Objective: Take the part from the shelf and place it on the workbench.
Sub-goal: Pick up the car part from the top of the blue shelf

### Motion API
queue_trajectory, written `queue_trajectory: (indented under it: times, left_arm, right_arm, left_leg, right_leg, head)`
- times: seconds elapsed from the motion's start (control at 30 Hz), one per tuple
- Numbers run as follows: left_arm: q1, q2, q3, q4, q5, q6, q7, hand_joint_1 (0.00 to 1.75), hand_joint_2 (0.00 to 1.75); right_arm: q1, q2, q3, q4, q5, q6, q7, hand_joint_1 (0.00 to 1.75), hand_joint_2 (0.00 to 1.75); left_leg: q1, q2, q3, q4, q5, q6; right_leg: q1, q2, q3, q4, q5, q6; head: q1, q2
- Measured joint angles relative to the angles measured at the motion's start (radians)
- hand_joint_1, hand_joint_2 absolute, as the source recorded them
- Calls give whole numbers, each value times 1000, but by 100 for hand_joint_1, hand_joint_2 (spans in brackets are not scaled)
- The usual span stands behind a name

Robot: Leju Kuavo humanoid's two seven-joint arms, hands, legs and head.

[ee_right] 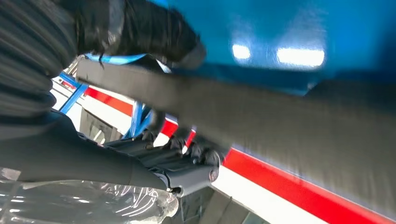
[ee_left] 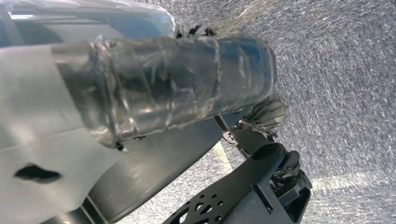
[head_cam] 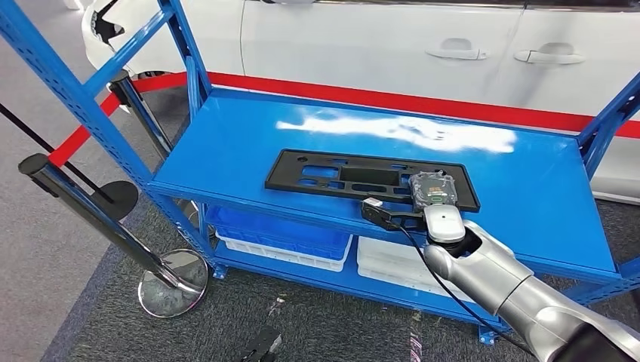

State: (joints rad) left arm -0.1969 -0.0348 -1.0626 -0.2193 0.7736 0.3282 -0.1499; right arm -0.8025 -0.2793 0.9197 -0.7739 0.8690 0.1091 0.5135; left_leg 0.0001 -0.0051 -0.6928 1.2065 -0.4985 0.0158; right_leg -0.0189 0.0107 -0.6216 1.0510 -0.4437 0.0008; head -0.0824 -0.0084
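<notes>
The part point(head_cam: 340, 177) is a flat black plate with several cutouts, lying on the top deck of the blue shelf point(head_cam: 241, 143). My right hand point(head_cam: 432, 192), wrapped in clear plastic, sits on the plate's near right corner, at the shelf's front edge. In the right wrist view the plate's edge point(ee_right: 261, 116) runs between the thumb point(ee_right: 140, 32) and the darker fingers point(ee_right: 180, 144), so the hand grips it. My left hand point(ee_left: 163, 84) hangs over grey carpet, its plastic-wrapped cover leaving the open fingers in view.
Blue shelf uprights point(head_cam: 83, 98) rise at the left and right ends. Two stanchion posts with chrome bases point(head_cam: 172, 283) and a red belt point(head_cam: 75, 139) stand left of the shelf. A white car point(head_cam: 377, 45) is behind. Blue point(head_cam: 279, 230) and white point(head_cam: 392, 264) bins sit on the lower deck.
</notes>
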Motion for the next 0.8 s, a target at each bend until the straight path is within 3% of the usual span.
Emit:
queue_trajectory:
  times: [0.07,0.1,0.23,0.3,0.37,0.4,0.43,0.47,0.53,0.6,0.73,0.8]
  left_arm:
    - [-2,0,2,0,-2,1,-1,0,0]
    - [-3,0,3,0,-5,1,-2,0,0]
    - [-2,3,4,0,-13,3,-17,0,175]
    - [-2,3,4,0,-20,4,-36,0,175]
    - [-3,3,4,0,-28,4,-60,0,175]
    - [-2,3,4,0,-31,6,-73,0,175]
    - [-2,3,4,0,-33,11,-87,0,175]
    - [-1,3,4,0,-36,20,-101,0,175]
    - [-1,3,4,0,-46,54,-129,0,87]
    - [-2,3,5,0,-59,99,-157,0,0]
    - [0,3,6,0,-87,165,-186,0,175]
    - [1,3,6,0,-94,168,-190,0,175]
  right_arm:
    - [-1,-1,-3,-4,0,0,0,175,175]
    - [-1,-2,-4,-6,0,0,0,175,175]
    - [3,-6,-7,-9,9,-2,0,175,175]
    - [5,-11,-8,-12,21,0,0,175,175]
    - [9,-14,-9,-16,40,5,0,175,175]
    - [12,-15,-9,-17,51,8,0,175,175]
    - [17,-18,-9,-19,62,10,0,175,175]
    - [20,-21,-9,-23,73,11,0,175,175]
    - [22,-26,-9,-36,94,5,0,175,175]
    - [22,-30,-11,-52,112,-10,0,175,175]
    - [34,-43,-21,-90,122,-83,0,175,175]
    - [36,-50,-33,-116,119,-135,0,175,175]
  left_leg:
    - [-6,0,63,-126,42,10]
    - [-10,-1,79,-159,47,12]
    - [-10,-1,90,-190,56,25]
    - [-6,1,95,-205,66,34]
    - [-8,2,94,-206,68,39]
    - [-9,2,93,-205,68,40]
    - [-9,2,93,-203,67,40]
    - [-8,1,93,-200,65,40]
    - [-7,-1,92,-190,58,36]
    - [-9,-2,86,-175,51,27]
    - [-12,-2,78,-168,48,14]
    - [-9,-1,57,-118,15,3]
  right_leg:
    - [2,0,0,-1,0,3]
    - [2,0,-1,-2,1,6]
    - [1,0,-4,-5,0,23]
    - [2,-2,-32,55,-40,28]
    - [3,-3,-87,179,-100,30]
    - [2,-3,-110,231,-116,31]
    - [1,-4,-120,253,-115,33]
    - [0,-4,-110,234,-95,34]
    - [-3,-6,-49,111,-34,36]
    - [-2,-6,-1,14,-7,32]
    - [1,-3,3,-1,-4,15]
    - [-3,-3,5,-6,-1,5]
  head:
    - [1,0]
    - [1,0]
    - [1,0]
    - [4,0]
    - [5,0]
    - [5,0]
    - [5,0]
    - [5,0]
    - [5,0]
    - [5,0]
    - [6,0]
    - [2,0]
